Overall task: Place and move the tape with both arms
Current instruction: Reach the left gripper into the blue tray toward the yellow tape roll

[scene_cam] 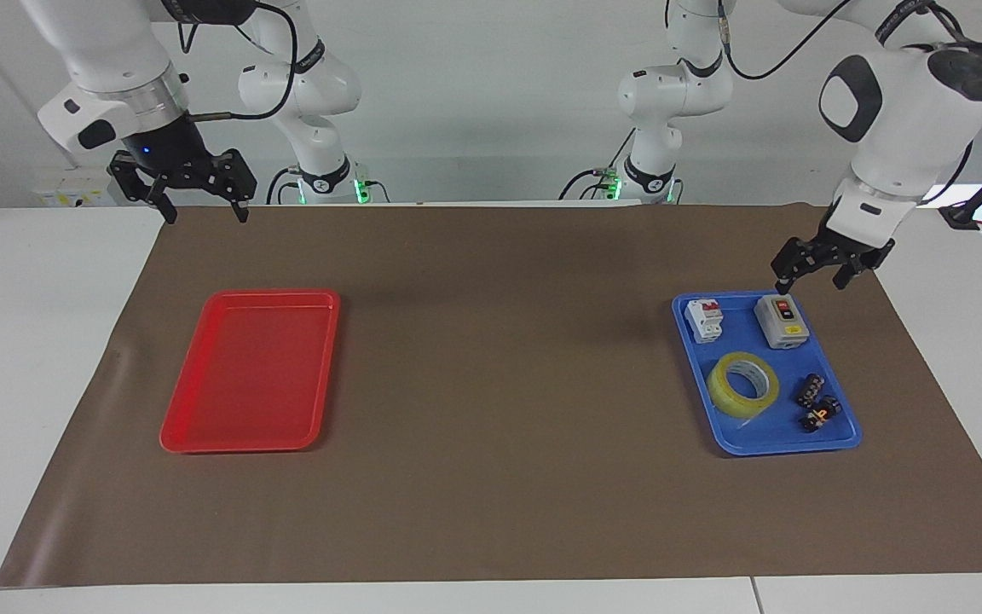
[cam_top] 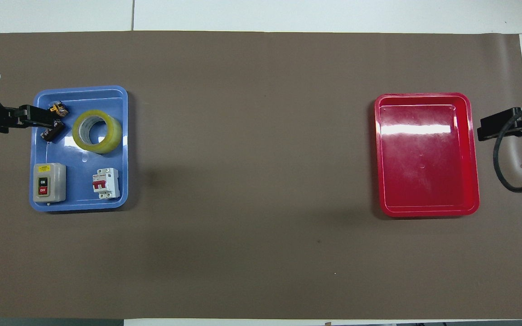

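Left gripper (scene_cam: 808, 279), open and empty, hangs over the blue plastic tray's (scene_cam: 840, 437) robot-side rim; it should centre over the translucent yellow tape roll (scene_cam: 743, 384) mid-tray before descending. Right gripper (scene_cam: 198, 198) waits, open.

Two bulky white jointed arms (scene_cam: 900, 111) with dark round joint caps, silver wrist rings, trailing black cables and black two-finger grippers (scene_cam: 201, 183).

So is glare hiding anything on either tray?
Overhead view: a bright white streak lies across the glossy red plastic tray, covering only bare tray floor. Facing view: no glare; the blue plastic tray and translucent yellow tape roll read cleanly.
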`<action>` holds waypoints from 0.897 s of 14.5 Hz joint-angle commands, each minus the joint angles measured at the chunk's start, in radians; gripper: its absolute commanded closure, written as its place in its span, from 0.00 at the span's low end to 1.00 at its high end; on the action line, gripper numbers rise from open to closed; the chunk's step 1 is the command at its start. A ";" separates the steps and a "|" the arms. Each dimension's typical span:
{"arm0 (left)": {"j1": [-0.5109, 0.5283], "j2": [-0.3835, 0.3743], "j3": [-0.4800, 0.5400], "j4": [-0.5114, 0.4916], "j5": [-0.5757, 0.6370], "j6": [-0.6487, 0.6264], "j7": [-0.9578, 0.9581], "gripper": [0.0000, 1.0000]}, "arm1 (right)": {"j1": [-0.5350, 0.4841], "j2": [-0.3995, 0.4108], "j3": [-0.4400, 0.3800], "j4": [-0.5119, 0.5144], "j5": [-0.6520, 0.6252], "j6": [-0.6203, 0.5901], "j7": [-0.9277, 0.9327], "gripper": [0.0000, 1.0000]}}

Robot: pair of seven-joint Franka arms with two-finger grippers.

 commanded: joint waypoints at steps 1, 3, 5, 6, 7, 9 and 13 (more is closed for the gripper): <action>0.016 0.105 0.000 0.001 -0.013 0.126 0.034 0.00 | -0.010 0.000 0.003 0.006 0.006 -0.014 -0.019 0.00; 0.016 0.173 0.000 -0.001 -0.013 0.215 0.034 0.00 | -0.010 0.000 0.003 0.006 0.006 -0.014 -0.019 0.00; 0.016 0.221 0.000 -0.004 -0.015 0.266 0.036 0.00 | -0.010 0.000 0.003 0.006 0.006 -0.014 -0.019 0.00; 0.016 0.238 0.000 -0.004 -0.013 0.280 0.036 0.00 | -0.010 0.000 0.003 0.006 0.006 -0.014 -0.019 0.00; 0.015 0.251 0.000 -0.010 -0.013 0.290 0.036 0.00 | -0.010 0.000 0.003 0.006 0.006 -0.014 -0.019 0.00; 0.016 0.267 0.000 -0.033 -0.013 0.310 0.045 0.00 | -0.010 0.000 0.003 0.006 0.006 -0.014 -0.019 0.00; 0.015 0.264 0.000 -0.120 -0.013 0.356 0.052 0.00 | -0.010 0.000 0.003 0.006 0.006 -0.014 -0.019 0.00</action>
